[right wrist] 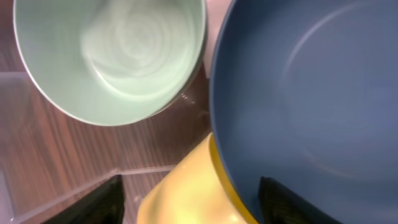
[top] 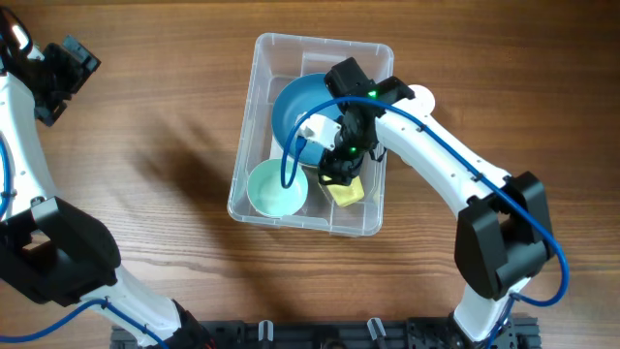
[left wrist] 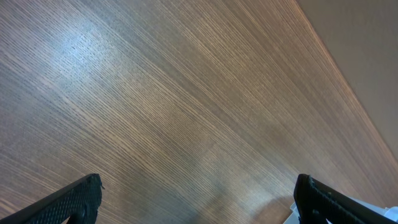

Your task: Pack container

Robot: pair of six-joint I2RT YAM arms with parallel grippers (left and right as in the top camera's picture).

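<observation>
While mouth-up, container [top: 257, 126] lengthwise near-to-far.

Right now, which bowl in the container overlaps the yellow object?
The blue bowl: its rim covers part of the yellow object; the mint-green bowl sits apart from it.

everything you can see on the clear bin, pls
The container is a clear plastic rectangular bin with rounded corners and a raised rim. It is open-topped and stands upright on the wooden table; the wood shows through its floor. Inside sit a blue bowl at the far end, a pale green bowl in the near left corner and a yellow item in the near right corner. The right gripper reaches down inside, over the yellow item.
</observation>
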